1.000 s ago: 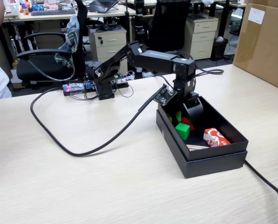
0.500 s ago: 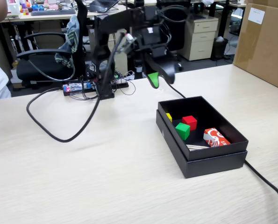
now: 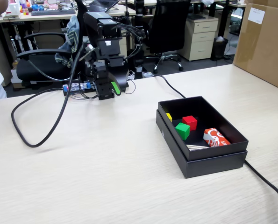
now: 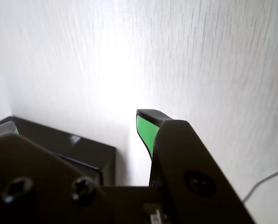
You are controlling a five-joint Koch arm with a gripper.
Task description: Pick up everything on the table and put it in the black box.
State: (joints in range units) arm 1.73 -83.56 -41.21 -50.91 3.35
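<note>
Resting folded low over its base at the back of the desk (image 3: 106, 177), the end effector (image 3: 115, 88) points down with its green tip just above the wood; both jaws show in the wrist view, wide apart. Nothing is seen in its grip. In the wrist view the end effector (image 4: 150, 130) hangs over bare pale wood grain, with a corner of the black box at the lower left. The arm (image 3: 103, 51) stacks upward from there, cables bunched behind it, and a thick black cable (image 3: 40, 135) loops across the desk to the left in the fixed view.

The black box (image 3: 202, 161) sits well apart to the right, open. Inside lie a red cube (image 3: 189, 122), a green cube (image 3: 182, 130), a small yellow block (image 3: 169, 116) and a red-and-white packet (image 3: 216, 138).

Behind the desk stand office chairs (image 3: 169, 28), a drawer unit (image 3: 200, 37) and, at the right, a cardboard box (image 3: 265, 42).
</note>
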